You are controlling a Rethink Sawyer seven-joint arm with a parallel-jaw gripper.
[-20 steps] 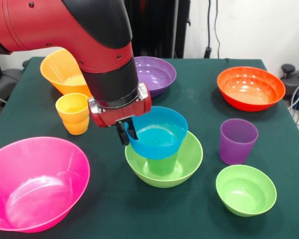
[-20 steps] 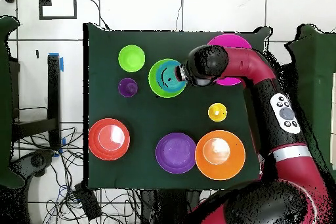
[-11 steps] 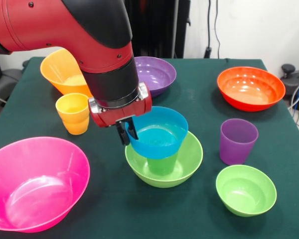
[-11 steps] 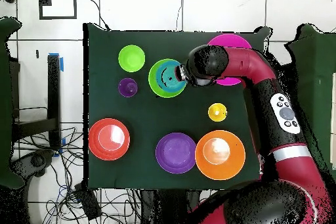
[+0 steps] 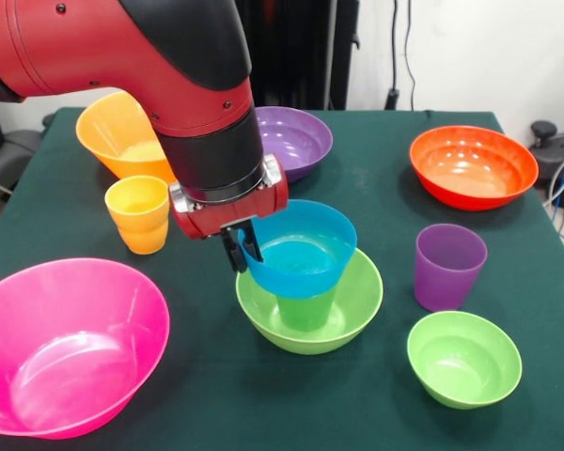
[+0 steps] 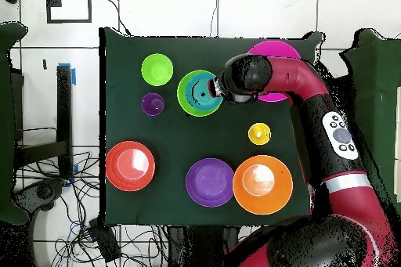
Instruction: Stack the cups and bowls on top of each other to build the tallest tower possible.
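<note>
A blue bowl (image 5: 301, 254) rests, slightly tilted, on an upright green cup (image 5: 306, 310) that stands inside the lime-green bowl (image 5: 362, 299). My gripper (image 5: 238, 250) is shut on the blue bowl's left rim, one finger outside and one inside. From overhead the gripper (image 6: 214, 90) sits over the right rim of the blue bowl (image 6: 197, 92). A purple cup (image 5: 448, 266) and a small green bowl (image 5: 463, 359) stand apart to the right. A yellow-orange cup (image 5: 139, 214) is left of the arm.
A large pink bowl (image 5: 66, 343) fills the near left. An orange bowl (image 5: 117, 132), a purple bowl (image 5: 291, 139) and a red-orange bowl (image 5: 472, 164) line the far side. The arm hides part of the pink bowl (image 6: 274, 48) from overhead.
The gripper and the blue bowl have shifted very slightly to the right in the front view. Everything else is where it was.
</note>
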